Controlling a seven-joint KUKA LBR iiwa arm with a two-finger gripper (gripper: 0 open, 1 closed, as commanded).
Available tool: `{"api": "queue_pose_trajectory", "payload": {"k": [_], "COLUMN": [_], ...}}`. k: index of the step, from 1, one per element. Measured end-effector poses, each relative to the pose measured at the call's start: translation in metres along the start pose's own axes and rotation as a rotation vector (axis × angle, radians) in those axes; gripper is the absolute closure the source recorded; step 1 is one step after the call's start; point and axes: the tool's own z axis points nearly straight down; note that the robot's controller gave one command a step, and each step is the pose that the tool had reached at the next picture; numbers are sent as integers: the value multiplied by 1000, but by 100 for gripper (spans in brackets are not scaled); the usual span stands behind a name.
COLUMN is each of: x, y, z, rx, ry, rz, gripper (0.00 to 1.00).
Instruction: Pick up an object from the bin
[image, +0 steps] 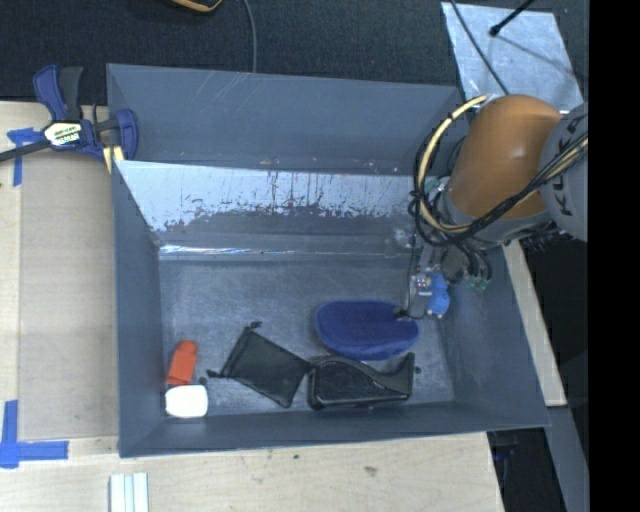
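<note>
The single camera looked down on the grey bin from above, tilted so the far wall at twelve o'clock showed broad; it stood back enough to take in the whole rim; the arm reached in from three o'clock.

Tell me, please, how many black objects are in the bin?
2: a flat black angular piece, front centre; a rounded black case just right of it. The blue oval pad may hide more.
</note>
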Motion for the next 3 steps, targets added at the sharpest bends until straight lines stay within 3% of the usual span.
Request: {"api": "queue_pose_trajectory", "payload": {"k": [1, 2, 3], "x": [35, 32, 32], "y": [14, 15, 16], "z": [74, 72, 72], "rx": [4, 5, 2], "ry": [-16, -26, -26], "rz": [-314, -313, -314], "gripper": [0, 100, 0]}}
